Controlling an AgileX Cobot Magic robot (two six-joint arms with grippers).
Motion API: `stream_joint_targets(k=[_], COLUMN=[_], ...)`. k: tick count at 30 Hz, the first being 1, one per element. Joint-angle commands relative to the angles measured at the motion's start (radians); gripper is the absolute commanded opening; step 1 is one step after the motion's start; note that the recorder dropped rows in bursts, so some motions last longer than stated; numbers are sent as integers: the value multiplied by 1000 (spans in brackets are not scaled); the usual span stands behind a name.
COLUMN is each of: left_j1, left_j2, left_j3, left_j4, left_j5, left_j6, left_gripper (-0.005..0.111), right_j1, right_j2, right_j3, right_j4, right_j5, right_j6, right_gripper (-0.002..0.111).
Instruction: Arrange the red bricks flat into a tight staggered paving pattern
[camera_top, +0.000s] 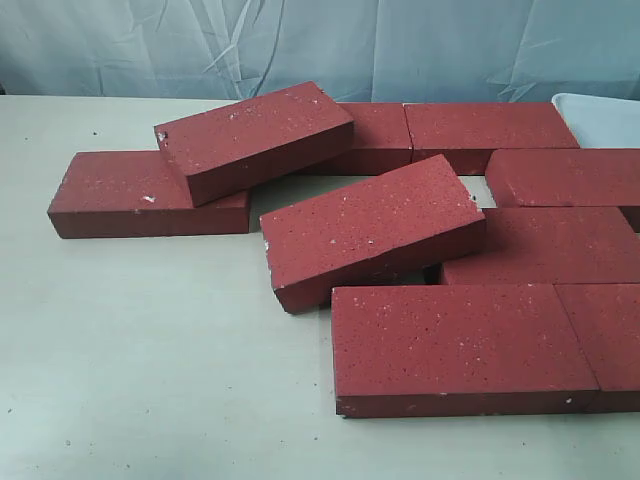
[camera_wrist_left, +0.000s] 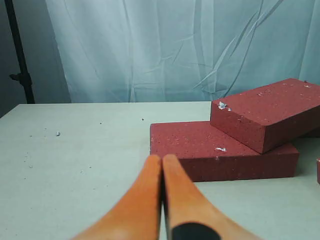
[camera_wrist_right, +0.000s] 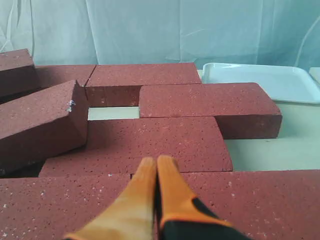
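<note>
While both arms hang idle, the step in hand looks to be laying down the two bricks that sit askew. The left gripper (camera_wrist_left: 162, 160) has its orange fingers pressed together on nothing, over bare surface (camera_wrist_left: 75, 165); just ahead of it lies a flat brick (camera_wrist_left: 200, 145) with a leaning brick (camera_wrist_left: 270, 112) propped on its far end. The right gripper (camera_wrist_right: 156, 161) is likewise closed and empty, poised over the laid red bricks (camera_wrist_right: 145, 137). In the exterior view the leaning brick sits at eleven o'clock from the middle, the flat brick at nine o'clock, and a second tilted brick (camera_top: 372, 232) lies at the centre, its right end seemingly up on the laid rows at three o'clock. A white tray (camera_top: 600, 115) shows at two o'clock. To do this well, I judge the fingers should open wide first, grip a brick across its short width, lift clear of neighbours, then set it flat with joints offset.
</note>
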Motion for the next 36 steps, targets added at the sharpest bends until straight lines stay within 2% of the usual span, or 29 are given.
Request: stream_joint_targets(k=[1,17,29,36], left_j1=[-4,-4,-4,-4], left_j2=[-6,-6,-6,-6], left_j3=[5,5,5,5], left_j4=[-4,-4,-4,-4], left_j5=[-7,-6,-6,-6], left_j6=[0,0,0,0], left_gripper=[0,0,0,0], right_j1=[-3,-3,-3,-3], right_j2=[-7,-7,-7,-7], right_j3=[2,2,2,2], right_j4=[2,2,2,2], right_j5=[-12,-28,-431,-479], right_j6=[0,0,0,0], right_gripper=[-1,-1,-1,-1])
